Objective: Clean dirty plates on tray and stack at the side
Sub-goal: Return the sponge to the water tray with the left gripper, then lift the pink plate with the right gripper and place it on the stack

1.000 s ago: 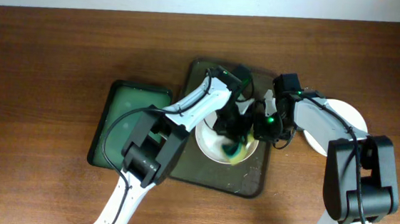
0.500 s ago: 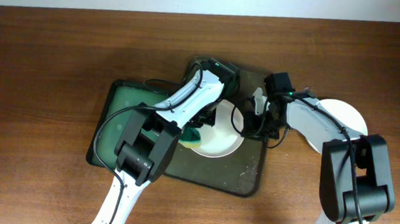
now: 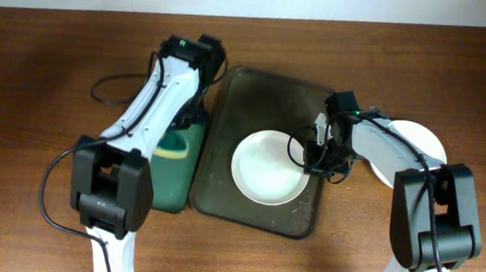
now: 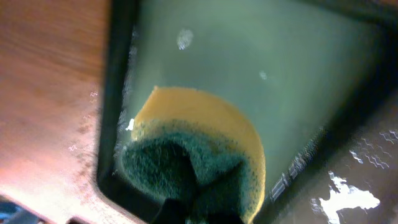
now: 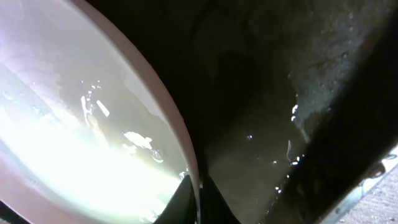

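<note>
One white plate point(image 3: 266, 168) lies in the dark olive tray point(image 3: 264, 94), with no smear visible in the overhead view. My right gripper point(image 3: 314, 156) is shut on its right rim. In the right wrist view the rim point(image 5: 180, 143) runs between my fingertips point(image 5: 198, 198) above the wet tray floor point(image 5: 261, 93). My left gripper point(image 3: 176, 141) is shut on a yellow and green sponge point(image 3: 170, 154) over the small green tray point(image 3: 174, 187). The left wrist view shows the sponge point(image 4: 199, 137) in my jaws point(image 4: 196, 214) above that tray's corner point(image 4: 249, 68).
A white plate lies on the table to the right of the dark tray, partly under my right arm. A black cable point(image 3: 112, 87) on my left arm loops in the air over the table. The wooden table point(image 4: 50, 93) borders the green tray.
My left arm has swung left off the plate, carrying the sponge to the green tray. My right gripper has stayed on the plate's rim.
</note>
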Motion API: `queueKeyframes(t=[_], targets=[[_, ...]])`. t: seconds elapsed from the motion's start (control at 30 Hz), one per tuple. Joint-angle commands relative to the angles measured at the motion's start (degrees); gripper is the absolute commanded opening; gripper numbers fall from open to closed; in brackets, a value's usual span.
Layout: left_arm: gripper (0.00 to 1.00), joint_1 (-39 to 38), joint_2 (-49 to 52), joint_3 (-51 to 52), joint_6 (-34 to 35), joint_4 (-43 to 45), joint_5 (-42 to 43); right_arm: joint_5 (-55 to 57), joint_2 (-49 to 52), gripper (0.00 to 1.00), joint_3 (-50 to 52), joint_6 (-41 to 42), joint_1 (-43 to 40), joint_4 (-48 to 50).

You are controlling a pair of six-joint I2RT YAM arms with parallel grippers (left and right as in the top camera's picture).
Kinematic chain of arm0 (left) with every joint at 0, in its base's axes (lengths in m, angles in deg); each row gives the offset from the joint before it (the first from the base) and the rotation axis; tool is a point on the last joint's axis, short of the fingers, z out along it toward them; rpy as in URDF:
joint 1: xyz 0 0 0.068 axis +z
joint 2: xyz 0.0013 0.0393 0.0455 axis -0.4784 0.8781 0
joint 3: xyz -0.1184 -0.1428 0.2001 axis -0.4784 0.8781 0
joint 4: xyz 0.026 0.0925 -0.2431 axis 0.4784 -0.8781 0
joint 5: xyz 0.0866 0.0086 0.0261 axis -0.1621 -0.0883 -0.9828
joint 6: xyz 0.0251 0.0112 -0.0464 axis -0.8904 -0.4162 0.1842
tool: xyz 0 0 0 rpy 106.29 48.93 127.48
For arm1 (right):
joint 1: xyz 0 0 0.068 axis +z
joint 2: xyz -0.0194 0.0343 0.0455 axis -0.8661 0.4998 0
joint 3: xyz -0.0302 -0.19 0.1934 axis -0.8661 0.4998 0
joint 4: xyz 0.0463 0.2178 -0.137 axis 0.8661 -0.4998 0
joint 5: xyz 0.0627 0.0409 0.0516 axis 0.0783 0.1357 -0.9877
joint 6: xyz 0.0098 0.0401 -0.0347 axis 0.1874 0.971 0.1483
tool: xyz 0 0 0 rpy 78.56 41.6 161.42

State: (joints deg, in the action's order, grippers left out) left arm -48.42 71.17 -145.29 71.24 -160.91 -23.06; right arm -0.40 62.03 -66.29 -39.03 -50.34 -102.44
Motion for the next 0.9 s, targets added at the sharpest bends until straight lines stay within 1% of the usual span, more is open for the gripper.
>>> queueKeyframes(t=[0.0, 0.03, 0.07, 0.1, 0.13, 0.17, 0.2, 0.23, 0.3, 0.37, 0.4, 0.43, 0.53, 0.57, 0.67, 0.73, 0.77, 0.83, 0.87], targets=[[0.0, 4.7, 0.4, 9.7, -5.2, 7.4, 4.4, 1.7, -1.2, 0.07, 0.2, -0.5, -0.3, 0.1], [0.09, 6.4, 0.0, 9.4, -8.5, 7.8, 10.1, 1.7, -1.2, 0.06, 0.2, -0.5, -0.3, 0.3], [0.16, 7.4, -0.6, 9.2, -9.5, 7.8, 12.6, 1.7, -1.2, 0.06, 0.2, -0.5, -0.3, 0.3], [0.27, 8.4, -2.2, 9.1, -10.6, 7.7, 14.9, 1.5, -1.6, 0.05, 0.2, -0.5, -0.3, 0.1], [0.45, 9.1, -4.4, 9.1, -11.1, 7.6, 15.9, 1.5, -2.6, 0.05, 0.2, -0.5, -0.3, -0.2], [0.81, 9.5, -7.3, 9.1, -11.1, 7.3, 16.0, 1.5, -4.6, 0.04, 0.2, -0.5, -0.2, -0.2], [1.0, 9.5, -10.7, 9.1, -11.1, 7.1, 16.0, 2.2, -8.0, 0.05, 0.2, -0.5, 0.2, -0.2], [1.0, 9.4, -14.0, 9.1, -11.1, 7.0, 16.0, 3.7, -11.2, 0.04, 0.2, -0.5, 1.0, -0.2], [1.0, 9.4, -19.7, 9.1, -11.1, 6.2, 17.3, 11.3, -19.4, 0.04, 0.2, -0.5, 4.4, -1.3], [1.0, 9.4, -24.0, 9.1, -11.0, 5.2, 17.3, 22.8, -28.0, 0.04, 0.2, -0.2, 10.4, -3.1], [1.0, 9.4, -26.1, 9.1, -11.1, 4.9, 17.3, 32.2, -32.7, 0.04, 0.2, -0.2, 15.6, -3.8], [1.0, 9.4, -27.4, 9.1, -11.0, 4.7, 17.3, 37.5, -34.4, 0.04, 0.2, -0.2, 18.3, -4.0], [1.0, 9.4, -27.9, 9.1, -10.6, 4.8, 17.3, 49.1, -35.7, 0.04, 0.2, -0.1, 26.0, -4.1], [1.0, 9.4, -27.9, 9.1, -10.6, 4.8, 17.3, 53.2, -35.5, 0.04, 0.2, 2.2, 28.7, -4.1], [1.0, 9.4, -27.9, 9.1, -10.6, 4.7, 17.3, 64.2, -35.5, 0.04, 0.2, 2.3, 37.4, -4.1], [1.0, 9.4, -27.9, 9.1, -10.6, 4.7, 17.3, 68.0, -35.5, 0.04, 0.2, 2.4, 42.9, -4.7], [1.0, 9.4, -27.9, 9.1, -10.6, 4.7, 17.3, 68.1, -35.4, 0.04, 0.2, 3.0, 45.7, -4.9], [1.0, 9.4, -27.9, 9.1, -10.6, 4.7, 17.3, 69.3, -34.8, 0.04, 0.2, 3.8, 48.5, -5.5], [1.0, 9.4, -27.9, 9.1, -10.6, 4.7, 17.3, 70.3, -34.5, 0.04, 0.2, 3.8, 48.5, -5.5]])
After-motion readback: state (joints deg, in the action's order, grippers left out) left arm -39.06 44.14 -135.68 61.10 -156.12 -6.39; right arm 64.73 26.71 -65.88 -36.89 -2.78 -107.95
